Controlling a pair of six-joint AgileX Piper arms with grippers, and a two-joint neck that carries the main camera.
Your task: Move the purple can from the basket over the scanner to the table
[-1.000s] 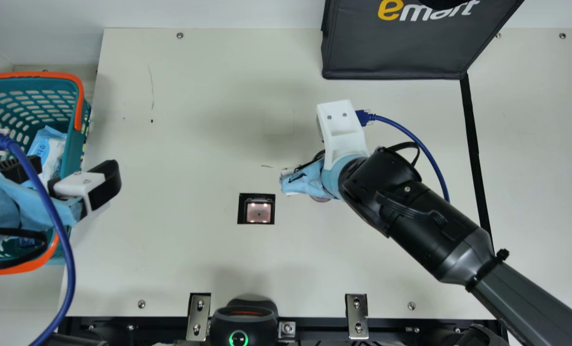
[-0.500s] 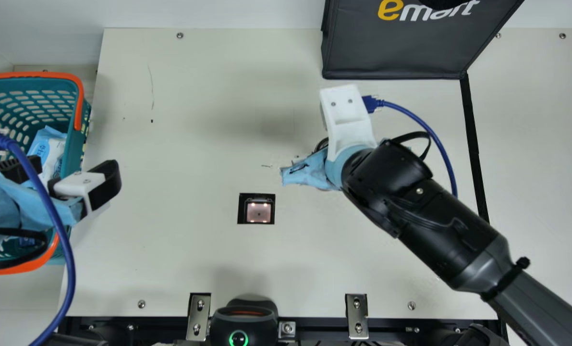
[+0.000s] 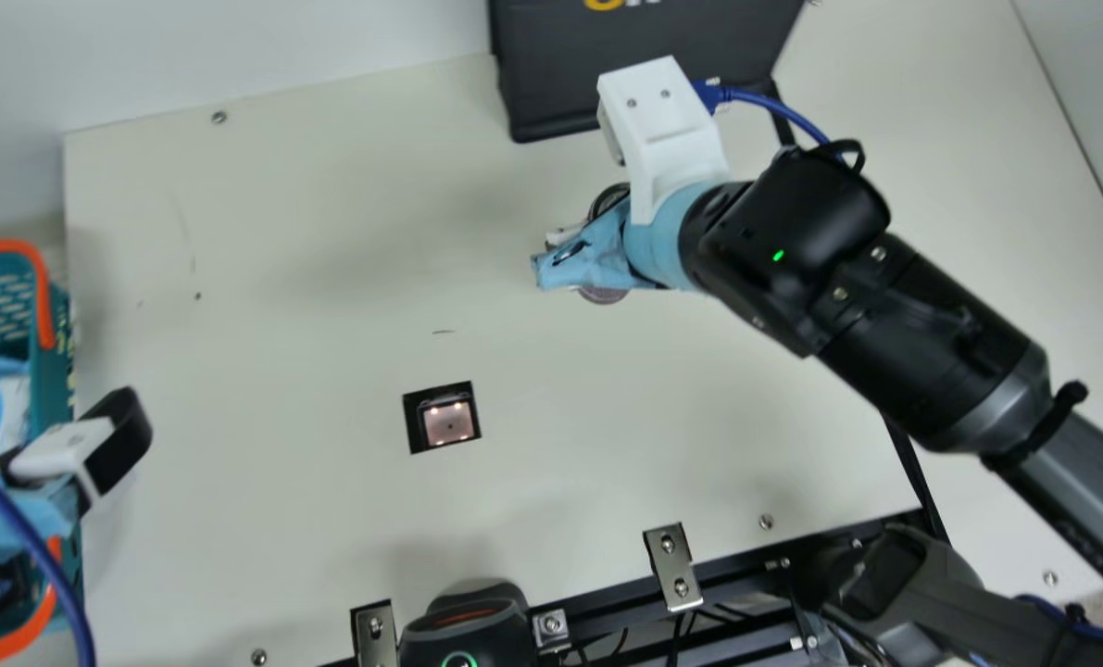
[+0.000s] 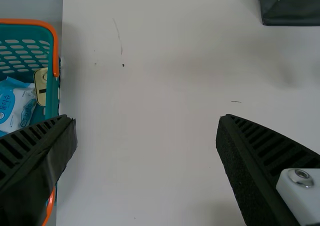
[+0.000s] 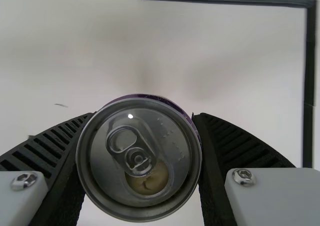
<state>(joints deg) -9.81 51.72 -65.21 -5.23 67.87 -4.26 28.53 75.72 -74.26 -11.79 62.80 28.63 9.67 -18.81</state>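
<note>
Cream desk (image 3: 282, 371), with black bag (image 3: 551, 65) at the far edge, right of middle, and teal basket (image 3: 49, 371) beside the left edge. Left claw (image 4: 146, 120) spread and unladen, straddling the desk's left edge above the basket's side. Right claw (image 5: 145, 115) pinching purple can (image 5: 140, 156) by the sides, pull-tab end toward the wrist camera, between scanner (image 3: 442, 417) and bag. Likely step: lift from the desk, with scan done or undone impossible to confirm.

Could slip or twist from a slack pinch on smooth, round metal. Could topple if let go too high or at a tilt. Could brush the bag if swung too far toward the far edge. Could go unread if passed over the scanner with the code turned away.

Hidden under the right arm in the main view: most of the can. Hard to make out: any gap between can and desk, and the code. Cut off there: bag top, basket's outer side, desk's near left corner.
</note>
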